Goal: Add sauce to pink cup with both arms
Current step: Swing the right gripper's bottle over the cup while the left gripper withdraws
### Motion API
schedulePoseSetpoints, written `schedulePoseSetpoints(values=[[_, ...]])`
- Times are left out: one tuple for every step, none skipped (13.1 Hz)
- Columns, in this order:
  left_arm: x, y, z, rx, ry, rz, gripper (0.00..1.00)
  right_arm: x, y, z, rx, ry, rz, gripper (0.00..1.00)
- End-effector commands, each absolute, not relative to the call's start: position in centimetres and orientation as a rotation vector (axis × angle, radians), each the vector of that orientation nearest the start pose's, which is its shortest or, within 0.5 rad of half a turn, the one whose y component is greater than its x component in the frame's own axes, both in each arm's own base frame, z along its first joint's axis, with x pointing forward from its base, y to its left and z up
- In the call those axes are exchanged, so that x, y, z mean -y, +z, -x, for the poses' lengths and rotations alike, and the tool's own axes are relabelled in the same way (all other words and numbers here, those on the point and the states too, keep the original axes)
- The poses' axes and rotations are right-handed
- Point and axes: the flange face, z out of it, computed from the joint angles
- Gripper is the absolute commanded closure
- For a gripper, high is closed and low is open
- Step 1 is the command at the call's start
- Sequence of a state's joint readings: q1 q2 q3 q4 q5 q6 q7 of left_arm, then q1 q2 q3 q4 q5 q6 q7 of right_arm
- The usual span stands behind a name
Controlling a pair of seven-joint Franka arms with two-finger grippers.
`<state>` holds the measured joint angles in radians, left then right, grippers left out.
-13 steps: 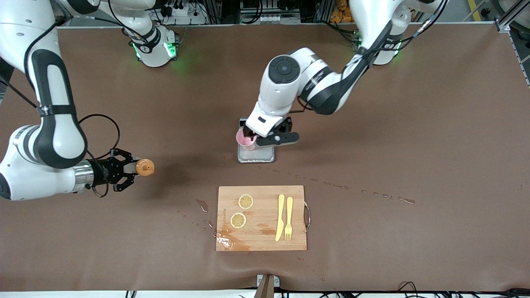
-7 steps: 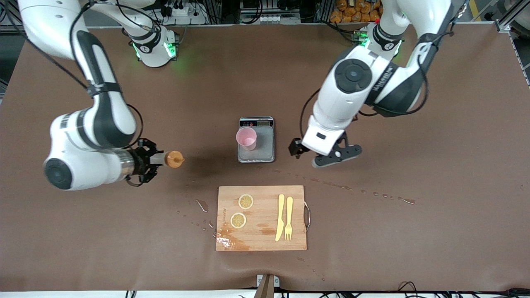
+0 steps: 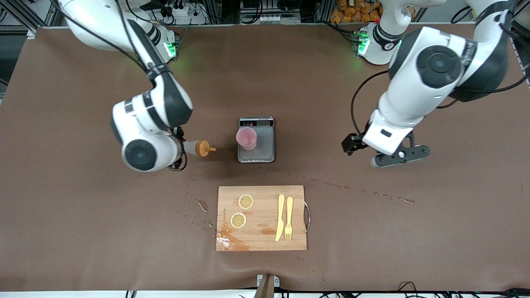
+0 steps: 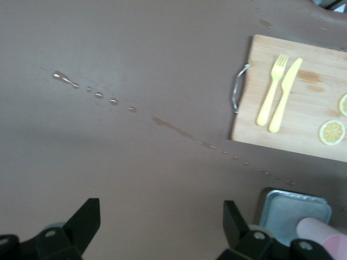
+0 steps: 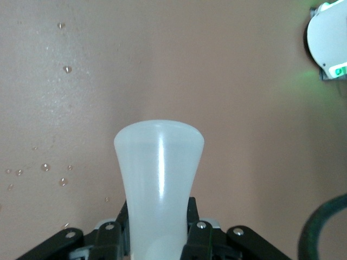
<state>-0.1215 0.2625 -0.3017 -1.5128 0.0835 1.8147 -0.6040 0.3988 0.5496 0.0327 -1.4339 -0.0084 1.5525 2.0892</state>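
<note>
The pink cup (image 3: 246, 138) stands upright on the grey scale (image 3: 261, 151) at mid-table; it also shows in the left wrist view (image 4: 321, 239). My right gripper (image 3: 181, 150) is shut on the sauce bottle (image 3: 194, 147) and holds it on its side above the table, toward the right arm's end from the scale. Its orange nozzle (image 3: 203, 148) points at the cup, a short gap away. In the right wrist view the whitish bottle (image 5: 160, 173) sits between the pads (image 5: 116, 230). My left gripper (image 3: 396, 157) is open and empty, over bare table toward the left arm's end.
A wooden cutting board (image 3: 261, 218) lies nearer the front camera than the scale, with two lemon slices (image 3: 245, 201), a yellow knife (image 3: 280, 217) and a fork (image 3: 289, 218). Liquid drops trail across the brown mat (image 3: 372, 193).
My left gripper let go of the cup and drew away toward the left arm's end. My right gripper carried the bottle toward the cup.
</note>
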Motion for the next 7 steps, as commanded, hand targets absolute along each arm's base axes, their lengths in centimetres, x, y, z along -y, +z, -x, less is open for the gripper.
schedulePoseSetpoints(values=[[19.4,53.5,-58.6,0.180,-0.068,3.149,0.00,-30.1,35.6,-57.4,-2.682,-0.015,2.412,0.65],[18.3,53.6,-58.1,0.102,-0.050,3.148,0.00,-30.4,35.7,-57.1,-2.706,-0.035,2.405,0.65],[16.3,53.9,-58.0,0.056,0.000,3.154,0.00,-31.5,35.8,-56.1,-2.702,-0.069,2.450,0.65],[14.8,54.5,-57.7,0.013,0.035,3.156,0.00,-32.5,35.6,-55.3,-2.700,-0.159,2.489,0.65],[13.7,55.2,-57.1,-0.043,0.063,3.145,0.00,-33.3,35.7,-55.0,-2.721,-0.257,2.476,0.64],[12.4,55.6,-56.7,-0.101,0.107,3.133,0.00,-33.9,35.2,-54.5,-2.741,-0.316,2.485,0.64],[10.9,56.3,-56.2,-0.175,0.133,3.124,0.00,-34.7,34.9,-54.1,-2.735,-0.375,2.515,0.64]])
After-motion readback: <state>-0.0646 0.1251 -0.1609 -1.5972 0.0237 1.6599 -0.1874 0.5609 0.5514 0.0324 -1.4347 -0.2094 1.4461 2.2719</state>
